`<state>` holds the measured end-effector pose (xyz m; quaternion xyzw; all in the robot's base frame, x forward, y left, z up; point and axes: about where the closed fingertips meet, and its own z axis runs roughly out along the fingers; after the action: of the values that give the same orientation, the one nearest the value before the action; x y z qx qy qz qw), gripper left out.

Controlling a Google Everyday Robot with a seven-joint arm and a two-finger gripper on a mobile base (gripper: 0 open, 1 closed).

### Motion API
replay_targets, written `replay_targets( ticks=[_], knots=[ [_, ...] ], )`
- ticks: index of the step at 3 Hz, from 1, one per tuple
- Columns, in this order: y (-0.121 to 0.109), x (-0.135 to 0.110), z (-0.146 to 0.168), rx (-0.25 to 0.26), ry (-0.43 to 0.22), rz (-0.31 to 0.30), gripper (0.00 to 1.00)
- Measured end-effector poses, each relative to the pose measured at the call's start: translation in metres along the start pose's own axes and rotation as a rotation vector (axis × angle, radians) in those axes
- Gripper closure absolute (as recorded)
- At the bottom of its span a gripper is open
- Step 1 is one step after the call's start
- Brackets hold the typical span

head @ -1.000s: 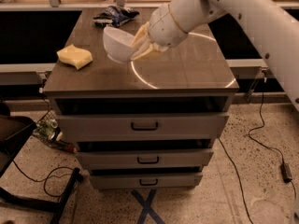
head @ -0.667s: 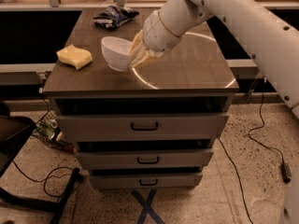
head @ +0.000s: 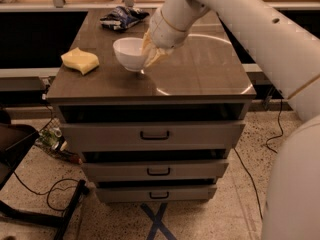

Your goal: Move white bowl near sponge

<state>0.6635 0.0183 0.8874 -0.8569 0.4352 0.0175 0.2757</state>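
Observation:
The white bowl is held upright just above the brown cabinet top, a little left of the middle. My gripper reaches down from the upper right and is shut on the bowl's right rim, with pale fingers on the rim. The sponge, a pale yellow wavy block, lies near the left edge of the top, a short gap left of the bowl.
A dark blue-and-white snack bag lies at the back of the top behind the bowl. The cabinet has three drawers below. Cables and a dark chair base are on the floor at the left.
The bowl was tilted and held above the top; it is now upright and lower, about as far from the sponge as before. The arm moved down with it.

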Motion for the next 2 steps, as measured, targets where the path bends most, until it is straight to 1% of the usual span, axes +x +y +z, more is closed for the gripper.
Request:
replay_targets(
  ticks=[1,2],
  knots=[
    [-0.0119,0.0006,0.0020,0.012,0.021,-0.038,1.00],
    [-0.0201,-0.0067,0.0068,0.025,0.020,-0.078,1.00]
  ],
)
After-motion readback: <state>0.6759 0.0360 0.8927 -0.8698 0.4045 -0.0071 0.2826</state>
